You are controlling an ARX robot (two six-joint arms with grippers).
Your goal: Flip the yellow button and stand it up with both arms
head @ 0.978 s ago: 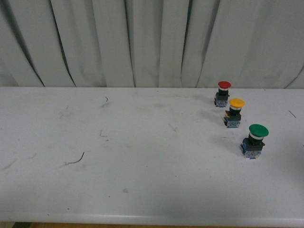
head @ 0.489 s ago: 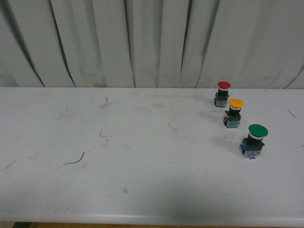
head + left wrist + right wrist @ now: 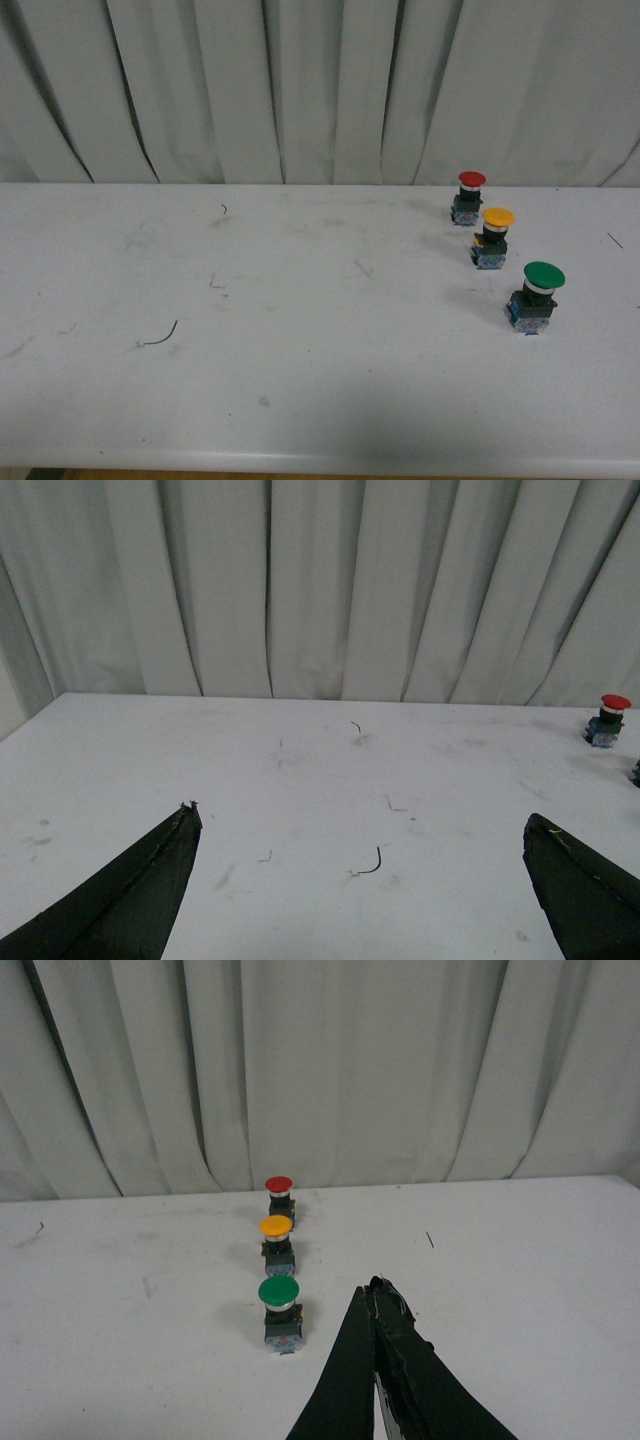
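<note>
The left end effector (image 3: 360, 825) is spread wide, its two dark wedge fingers (image 3: 120, 905) cut off by the frame's lower corners, with nothing between them but bare counter. The right end effector (image 3: 375, 1290) is clenched, its fingers pressed tip to tip and holding nothing, hovering some way short of the green button (image 3: 280, 1312). Neither arm appears in the front view.

The yellow button (image 3: 492, 237) stands upright on its block, cap up, toward the right side of the counter (image 3: 300, 380). It is the middle one of a short row: the red button (image 3: 467, 196) stands behind it nearer the curtain, the green one (image 3: 535, 297) in front of it and a little further right. All three are apart, none touching.

In the left wrist view only the red button (image 3: 608, 720) shows whole; a dark scrap at the frame edge next to it is too cut off to identify. Fine detail of the blocks is blurred.

The counter is white and scuffed, with faint grey smudges and a few short dark curved wisps (image 3: 160, 338) on its left half. Behind it hangs a pale grey pleated curtain (image 3: 300, 90) filling the background.
</note>
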